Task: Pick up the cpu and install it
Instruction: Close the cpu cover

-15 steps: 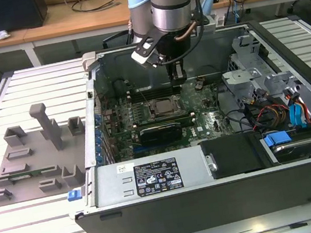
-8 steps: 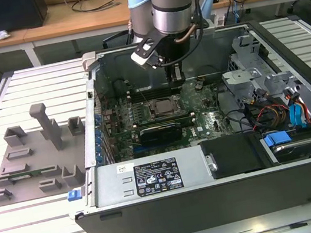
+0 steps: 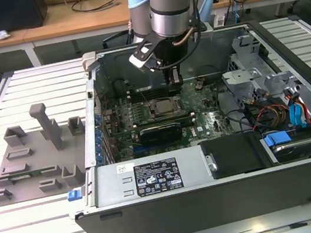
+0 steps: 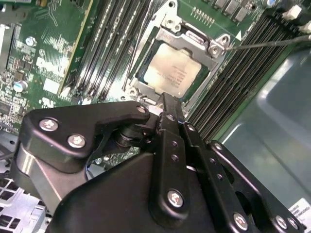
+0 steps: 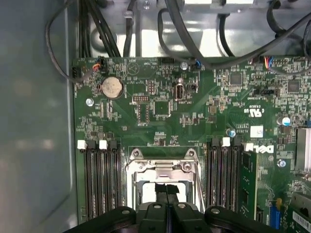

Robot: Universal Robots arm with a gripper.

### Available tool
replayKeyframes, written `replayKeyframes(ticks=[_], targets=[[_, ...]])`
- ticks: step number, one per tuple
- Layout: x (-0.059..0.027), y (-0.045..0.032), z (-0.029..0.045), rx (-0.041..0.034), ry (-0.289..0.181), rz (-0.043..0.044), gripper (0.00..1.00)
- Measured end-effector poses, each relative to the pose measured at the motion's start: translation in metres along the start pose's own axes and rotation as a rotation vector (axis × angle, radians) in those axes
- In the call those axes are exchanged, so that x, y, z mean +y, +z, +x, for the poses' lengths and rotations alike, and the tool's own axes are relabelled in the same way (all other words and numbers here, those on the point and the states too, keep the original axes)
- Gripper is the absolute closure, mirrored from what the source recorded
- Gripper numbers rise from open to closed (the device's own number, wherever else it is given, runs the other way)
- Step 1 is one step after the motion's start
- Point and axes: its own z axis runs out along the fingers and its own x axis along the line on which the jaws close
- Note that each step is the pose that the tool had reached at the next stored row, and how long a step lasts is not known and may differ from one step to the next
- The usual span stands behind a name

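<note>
The cpu [image 4: 172,73] sat flat in the socket, pale metal top facing up, enclosed by the silver socket frame [image 4: 215,47]. In the exterior view you found the cpu [image 3: 163,108] near the middle of the green motherboard [image 3: 207,121], inside the open computer case [image 3: 217,202].

The gripper [image 5: 166,190] was fully closed: in the first wrist view its two black fingers met along a thin seam, with nothing clamped between them. The gripper [image 4: 167,104] stood over the socket edge nearest the arm. You could not tell from any view whether the tips touched the cpu or the frame.

Rows of black memory slots [image 5: 101,174] flanked the socket on both sides. A coin cell [image 5: 111,87] sat further out on the board.

The case also contained:
- a long black expansion card [image 3: 161,132], just beside the socket;
- a silver power supply [image 3: 148,177] along the near wall;
- coloured cables [image 3: 274,113] toward the exterior view's right.

Outside the case, a grey moulded tray [image 3: 30,155] lay on the slatted table [image 3: 55,229] at the exterior view's left.
</note>
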Motion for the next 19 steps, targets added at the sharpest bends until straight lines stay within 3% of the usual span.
replayKeyframes(ticks=[6,11,19], targets=[[-0.0106,0.0033,-0.0012,-0.0002,-0.002,0.0000,0.89],[-0.0114,0.0035,-0.0012,-0.0002,-0.003,0.0000,0.89],[-0.0114,0.0035,-0.0012,-0.0071,-0.153,0.0013,0.89]])
